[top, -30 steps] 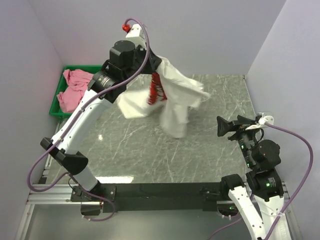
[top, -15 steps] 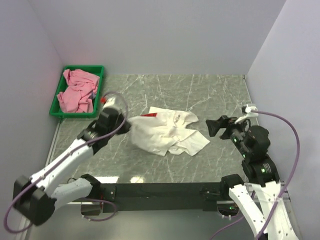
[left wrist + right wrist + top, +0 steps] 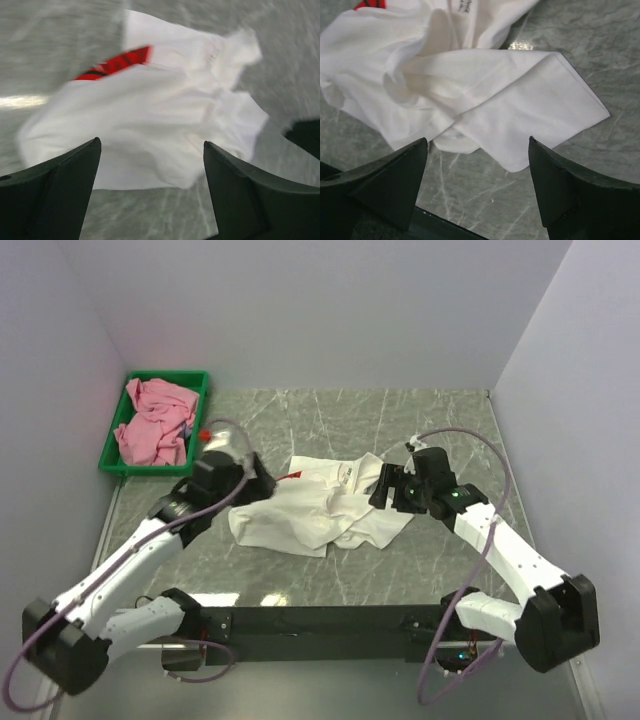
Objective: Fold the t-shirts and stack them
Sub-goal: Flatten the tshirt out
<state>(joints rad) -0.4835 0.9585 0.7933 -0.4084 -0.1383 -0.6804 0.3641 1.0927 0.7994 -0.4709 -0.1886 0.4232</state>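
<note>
Top external view gives me the white t-shirt (image 3: 310, 512) lying crumpled on the marble table (image 3: 440, 420), to the right of the green tray (image 3: 203, 380) and nearer the arms than it. It is bunched and creased. A sliver of red print (image 3: 117, 62) shows at its far edge on the tray's side, and one flat corner spreads out away from the tray. The pink t-shirt (image 3: 152, 425) sits heaped inside the tray. My left gripper (image 3: 150, 150) hangs over the shirt's tray-side half, fingers spread wide, nothing between them. My right gripper (image 3: 477, 140) hovers over the flat corner far from the tray, equally wide and empty.
</note>
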